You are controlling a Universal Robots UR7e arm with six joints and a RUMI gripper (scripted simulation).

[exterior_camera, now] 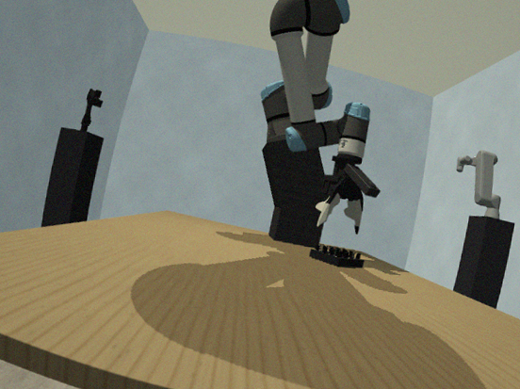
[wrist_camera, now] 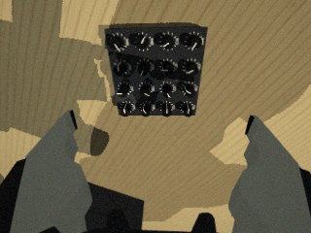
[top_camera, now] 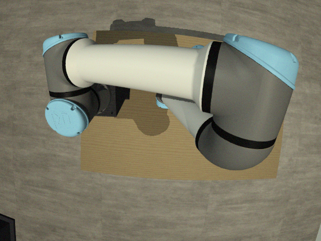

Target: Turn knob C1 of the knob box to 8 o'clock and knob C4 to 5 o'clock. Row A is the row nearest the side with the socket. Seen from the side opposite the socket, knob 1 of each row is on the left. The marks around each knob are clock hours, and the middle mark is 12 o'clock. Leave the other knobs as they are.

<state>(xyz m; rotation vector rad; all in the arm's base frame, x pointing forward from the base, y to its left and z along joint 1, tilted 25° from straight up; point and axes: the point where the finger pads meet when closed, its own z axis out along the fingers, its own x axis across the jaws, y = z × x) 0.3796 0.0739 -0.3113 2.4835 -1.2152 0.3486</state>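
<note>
The black knob box (exterior_camera: 326,258) (wrist_camera: 155,54) sits on the table. In the wrist view it shows four rows of black knobs with pale pointers and marks. No socket can be made out, so I cannot tell which row is C. In the top view the box is hidden by the arm. My gripper (exterior_camera: 337,229) (wrist_camera: 160,114) is open and empty. It hangs above the box and touches no knob. In the wrist view the box lies beyond the line between the fingertips.
The wooden table (top_camera: 155,158) (exterior_camera: 72,252) bears the arm's dark pedestal (exterior_camera: 295,225), which stands behind the knob box. The arm casts wide shadows over the table. Two other small robots (exterior_camera: 90,107) (exterior_camera: 485,178) stand on separate black columns beyond the table.
</note>
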